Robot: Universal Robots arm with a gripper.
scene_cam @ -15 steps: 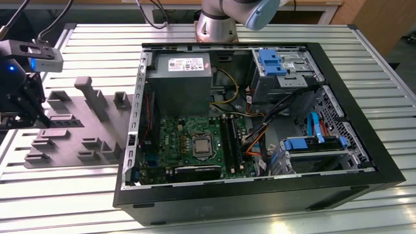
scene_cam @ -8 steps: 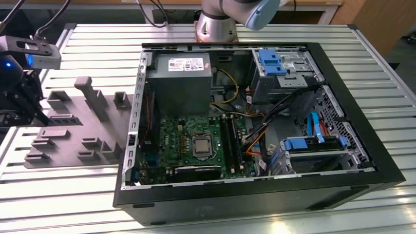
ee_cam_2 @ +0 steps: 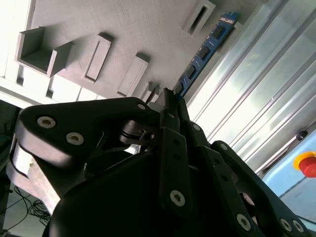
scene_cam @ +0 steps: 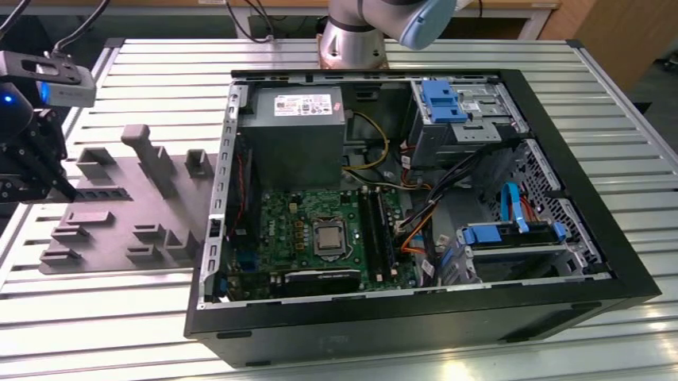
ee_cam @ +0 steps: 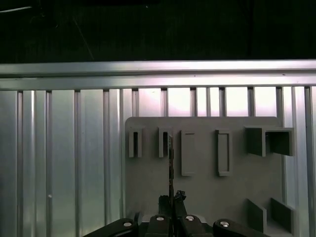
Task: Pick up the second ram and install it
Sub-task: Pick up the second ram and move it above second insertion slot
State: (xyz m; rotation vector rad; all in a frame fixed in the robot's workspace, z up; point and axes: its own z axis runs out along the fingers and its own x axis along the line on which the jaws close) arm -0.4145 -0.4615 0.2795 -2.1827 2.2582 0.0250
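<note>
The second ram (ee_cam_2: pixel 206 48) is a long thin stick with dark chips, and my gripper (ee_cam_2: pixel 170 98) is shut on its near end in the second wrist view. The first wrist view shows the ram (ee_cam: pixel 171 163) edge-on as a thin dark line rising from the gripper (ee_cam: pixel 171 198) over the grey fixture plate (ee_cam: pixel 207 197). Its far end lies beside a narrow slot block (ee_cam: pixel 164 143). I cannot tell whether it still touches the plate. In the exterior view the gripper (scene_cam: pixel 48 178) hangs at the fixture plate's (scene_cam: pixel 117 218) left edge, far from the motherboard (scene_cam: pixel 317 230) and its black slots (scene_cam: pixel 379 226).
The open PC case (scene_cam: pixel 424 317) lies on the slatted metal table (scene_cam: pixel 106 317) at the exterior view's right of the fixture. Grey blocks (scene_cam: pixel 148 155) stand up from the plate. The arm's base (scene_cam: pixel 355 40) is behind the case. A red button (ee_cam_2: pixel 307 163) shows beyond the table.
</note>
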